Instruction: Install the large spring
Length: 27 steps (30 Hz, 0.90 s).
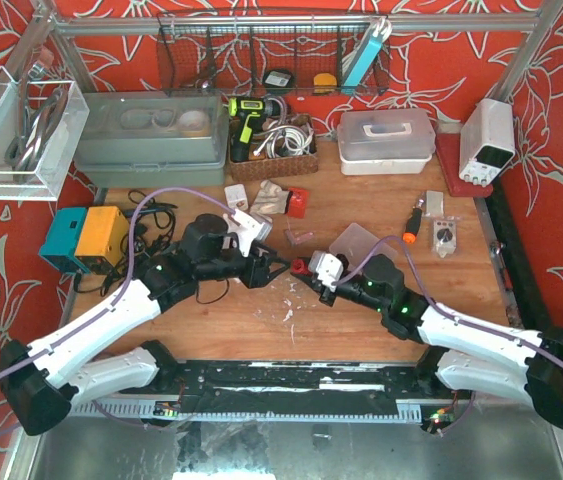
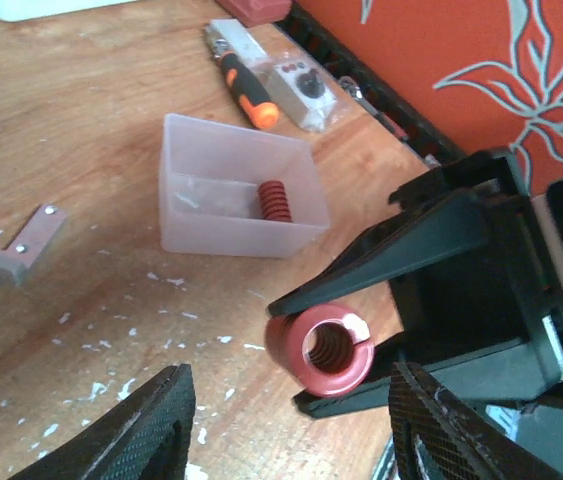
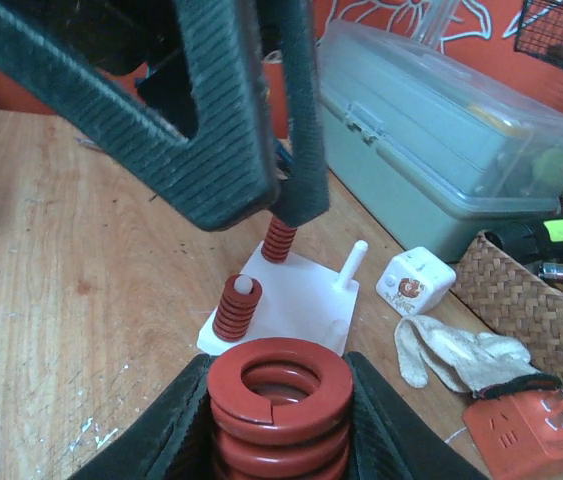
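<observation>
My right gripper (image 3: 279, 405) is shut on the large red spring (image 3: 279, 385), gripping its sides with its open end up; it also shows in the top view (image 1: 301, 267) and the left wrist view (image 2: 323, 348). Just beyond it stands the white base plate (image 3: 306, 290), with a small red spring (image 3: 236, 307) on one peg, another spring (image 3: 279, 240) at the back and a bare peg (image 3: 337, 330). My left gripper (image 2: 291, 385) is open and empty, hovering over the plate, facing the right gripper (image 1: 308, 270).
A clear plastic bin (image 2: 191, 215) with a small red spring in it sits behind. An orange screwdriver (image 2: 246, 90) and a metal bracket (image 2: 21, 245) lie nearby. A grey toolbox (image 3: 441, 140), wicker basket (image 3: 531, 300), white cube (image 3: 416, 285) and cloth (image 3: 451, 355) are beyond the plate.
</observation>
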### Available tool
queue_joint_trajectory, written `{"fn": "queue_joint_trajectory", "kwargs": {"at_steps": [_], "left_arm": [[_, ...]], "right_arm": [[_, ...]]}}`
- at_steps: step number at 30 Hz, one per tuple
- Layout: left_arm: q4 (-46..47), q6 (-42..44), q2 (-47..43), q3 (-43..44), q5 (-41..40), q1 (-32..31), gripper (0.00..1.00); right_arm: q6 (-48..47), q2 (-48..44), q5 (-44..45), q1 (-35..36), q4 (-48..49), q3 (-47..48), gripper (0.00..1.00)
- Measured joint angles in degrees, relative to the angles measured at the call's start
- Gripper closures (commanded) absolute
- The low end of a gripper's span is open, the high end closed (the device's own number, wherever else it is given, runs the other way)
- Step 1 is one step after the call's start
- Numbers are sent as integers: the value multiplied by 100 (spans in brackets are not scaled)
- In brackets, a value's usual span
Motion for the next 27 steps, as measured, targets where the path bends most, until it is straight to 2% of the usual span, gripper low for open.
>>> {"fn": "queue_joint_trajectory", "kwargs": {"at_steps": [15, 27], "left_arm": [[-380, 236, 756, 348, -83, -422, 41], [-111, 197, 1189, 352, -57, -562, 39]], "right_arm": [[-402, 136, 369, 293, -59, 0, 95], [-444, 262, 514, 402, -240, 0, 96]]}}
